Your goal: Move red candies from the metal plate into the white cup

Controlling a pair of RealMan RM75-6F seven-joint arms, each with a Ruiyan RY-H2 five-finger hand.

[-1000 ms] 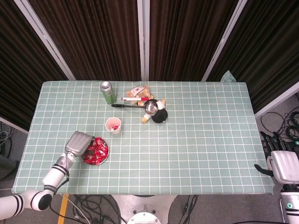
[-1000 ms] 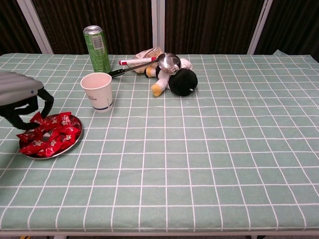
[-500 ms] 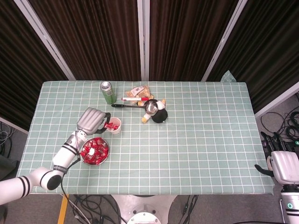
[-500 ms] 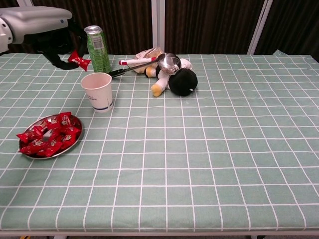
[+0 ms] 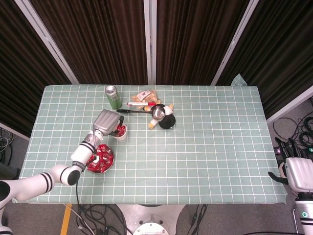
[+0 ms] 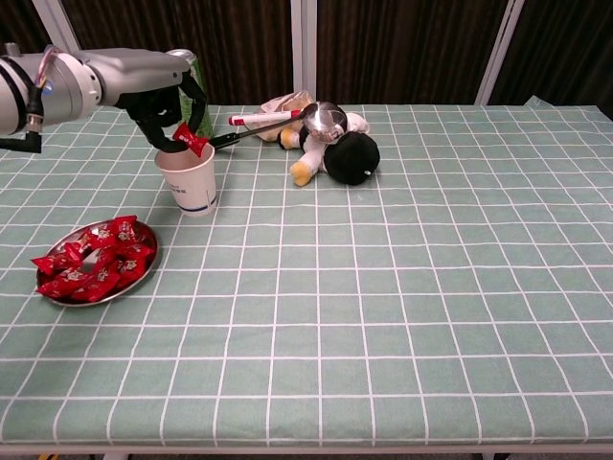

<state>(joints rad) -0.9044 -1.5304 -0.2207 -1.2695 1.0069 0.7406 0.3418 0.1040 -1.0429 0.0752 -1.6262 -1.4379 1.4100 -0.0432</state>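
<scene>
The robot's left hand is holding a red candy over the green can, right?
Not quite. The left hand does hold a red candy, but the chest view shows it over the white cup; the green can stands behind it.

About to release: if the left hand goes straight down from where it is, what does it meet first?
Most likely the open mouth of the white paper cup: the left hand holds a red wrapped candy right over its rim, though exact depth alignment is uncertain.
</scene>
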